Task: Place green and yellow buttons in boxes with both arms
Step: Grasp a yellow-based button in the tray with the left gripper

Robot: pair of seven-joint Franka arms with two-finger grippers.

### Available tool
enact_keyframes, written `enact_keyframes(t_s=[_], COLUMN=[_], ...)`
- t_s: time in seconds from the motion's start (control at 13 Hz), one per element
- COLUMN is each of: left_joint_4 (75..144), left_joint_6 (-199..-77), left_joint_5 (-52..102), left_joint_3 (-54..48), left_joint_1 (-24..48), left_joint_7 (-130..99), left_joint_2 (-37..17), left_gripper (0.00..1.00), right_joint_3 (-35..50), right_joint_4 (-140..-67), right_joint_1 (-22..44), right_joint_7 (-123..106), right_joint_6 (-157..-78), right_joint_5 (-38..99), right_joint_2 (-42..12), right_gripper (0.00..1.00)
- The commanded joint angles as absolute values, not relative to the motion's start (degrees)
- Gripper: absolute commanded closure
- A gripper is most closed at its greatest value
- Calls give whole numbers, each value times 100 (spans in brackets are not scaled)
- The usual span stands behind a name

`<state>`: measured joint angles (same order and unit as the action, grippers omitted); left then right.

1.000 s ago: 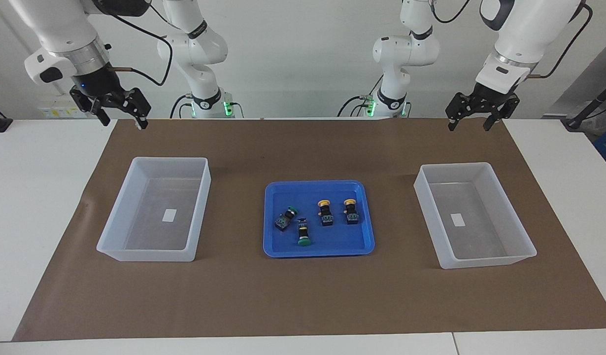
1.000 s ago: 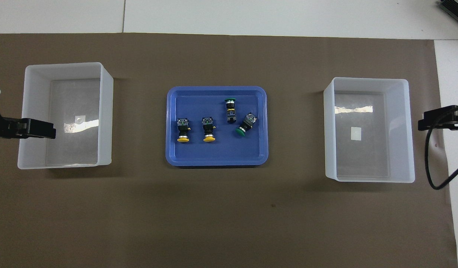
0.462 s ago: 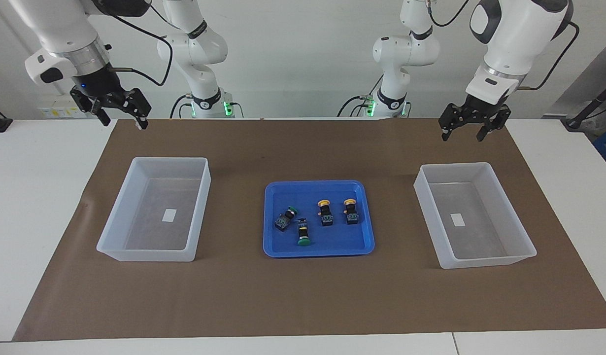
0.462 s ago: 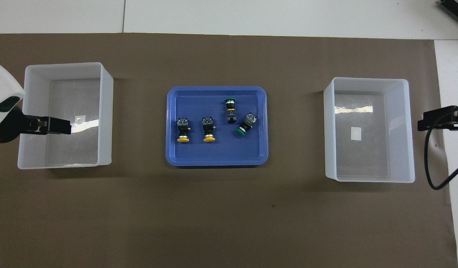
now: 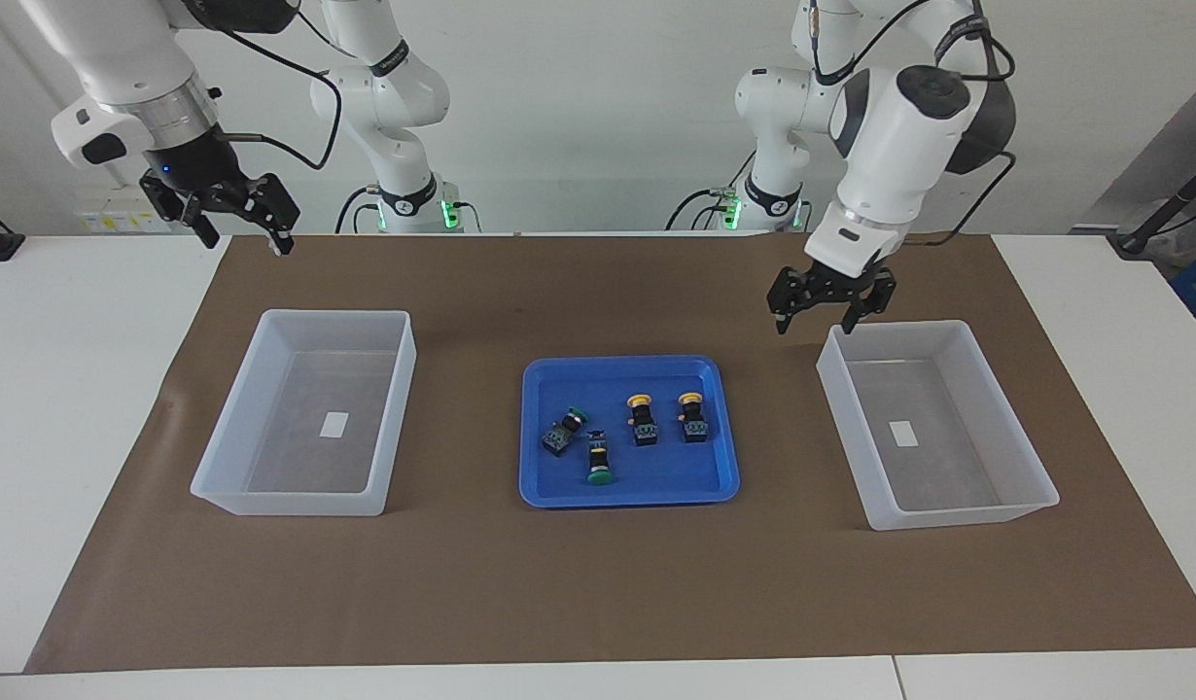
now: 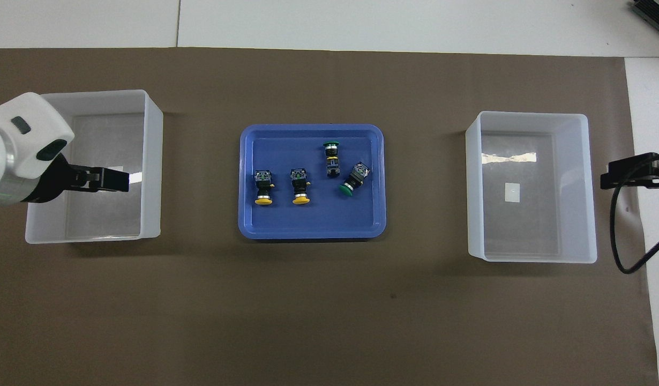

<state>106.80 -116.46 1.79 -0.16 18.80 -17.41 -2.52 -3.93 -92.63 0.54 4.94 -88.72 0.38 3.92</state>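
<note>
Left gripper [image 5: 828, 314], fingers open and empty, over a clear box [image 5: 1040, 484]; right gripper [image 5: 233, 223], fingers open, waits above the surface [image 5: 73, 321]. Four black-bodied buttons [image 5: 643, 419], two green-capped, two yellow-capped, lie on the blue tray [image 5: 656, 496] between boxes.

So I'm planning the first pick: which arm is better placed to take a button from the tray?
Left, probably: the left gripper hangs open beside the blue tray, near the yellow buttons. The right gripper waits at the table's edge.
</note>
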Motion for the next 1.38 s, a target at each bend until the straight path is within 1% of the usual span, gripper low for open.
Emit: enact_keyframes(t_s=[0.0,0.23,0.38,0.62,0.92,1.31], left_joint_4=[10670,10608,10460,10450,10293,10292], left_joint_6=[-12293,-12646,-12735,-13051,-13587,-13877], left_joint_5=[272,413,387,369,273,246], left_joint_3=[70,79,97,97,105,105], left_joint_1=[2240,2504,2785,2996,3234,3401], left_joint_7=[-2196,-2486,-2732,-2926,-3339,-3410], left_joint_2=[-614,-869,-1229,-1528,-2196,-2443], left_gripper=[0,0,0,0,0,0], right_joint_3=[-343,-334,-334,-334,-334,-334], right_joint_4=[-9413,-9422,-9422,-9422,-9422,-9492], right_joint_1=[9,0,0,0,0,0], right_joint_7=[387,369,360,378,387,396], right_joint_6=[-8877,-8825,-8815,-8824,-8833,-8877], right_joint_5=[61,62,62,62,62,70], right_joint_2=[527,527,527,527,527,562], right_gripper=[0,0,0,0,0,0])
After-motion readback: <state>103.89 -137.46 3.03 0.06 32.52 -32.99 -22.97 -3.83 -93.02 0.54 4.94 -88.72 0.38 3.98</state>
